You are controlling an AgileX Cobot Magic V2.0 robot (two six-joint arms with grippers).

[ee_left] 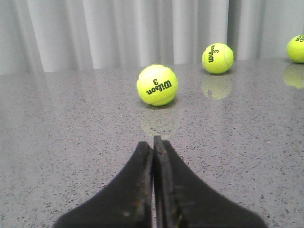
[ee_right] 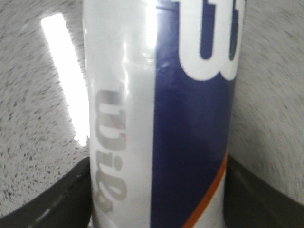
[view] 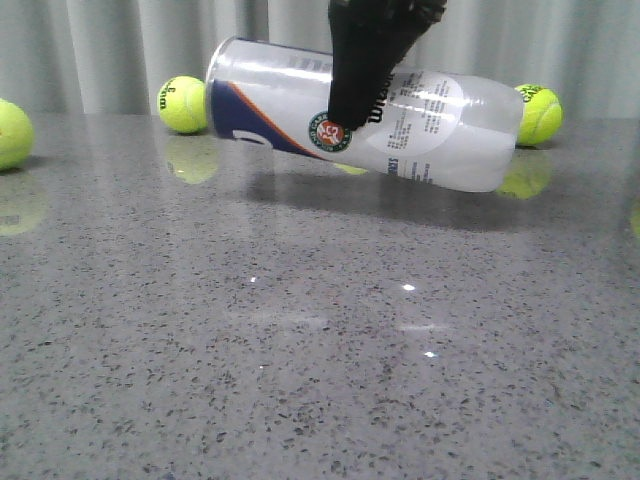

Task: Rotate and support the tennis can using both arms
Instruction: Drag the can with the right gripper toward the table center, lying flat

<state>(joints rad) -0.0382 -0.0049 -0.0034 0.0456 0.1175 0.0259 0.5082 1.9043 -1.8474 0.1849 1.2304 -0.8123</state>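
The tall translucent white plastic tennis can (view: 420,125) with its navy-and-orange band and silver metal rim hangs clear of the glossy speckled grey stone table (view: 320,380), its long axis nearly level, rim end to the left and slightly higher. The black matte right gripper (ee_right: 156,190) clamps it about mid-length, one dark finger on each side of the smooth wall. The left gripper (ee_left: 153,142) hovers low over the table with fingers pressed together on nothing, facing a fuzzy yellow-green tennis ball (ee_left: 157,84).
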